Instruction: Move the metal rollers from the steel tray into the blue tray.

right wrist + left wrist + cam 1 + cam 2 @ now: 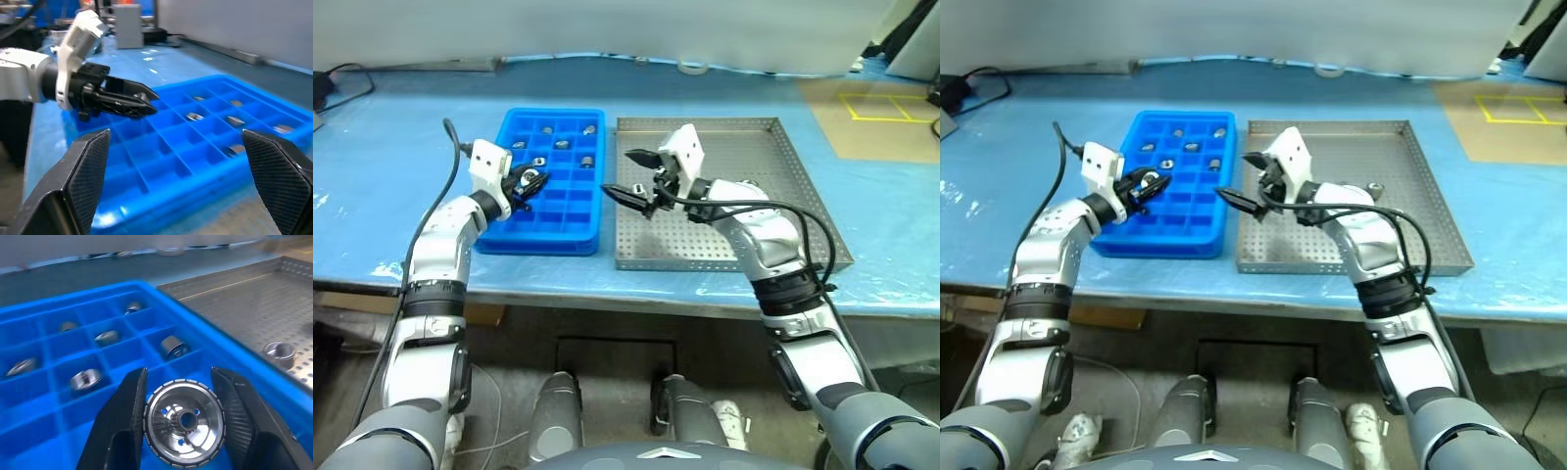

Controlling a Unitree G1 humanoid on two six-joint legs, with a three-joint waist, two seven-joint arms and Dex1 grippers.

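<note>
The blue tray [551,235] lies left of centre in the left eye view on a blue-covered table [382,196], with the steel tray [803,186] just beside it on the right. The left gripper [530,183] hangs over the left part of the blue tray, its two black fingers pinched on a metal roller [185,422]; in the left wrist view this roller sits low in the middle of the frame, a ribbed silver ring with a centre hole, clamped between both fingers above the tray's compartments. Several other metal rollers [173,346] lie one to a compartment in the far rows of the blue tray. One more roller [279,352] rests on the perforated floor of the steel tray, at the right of that view.

The right gripper [631,174] hovers above the seam between the two trays, near the centre of the left eye view, fingers spread wide and holding nothing, pointing toward the blue tray.
</note>
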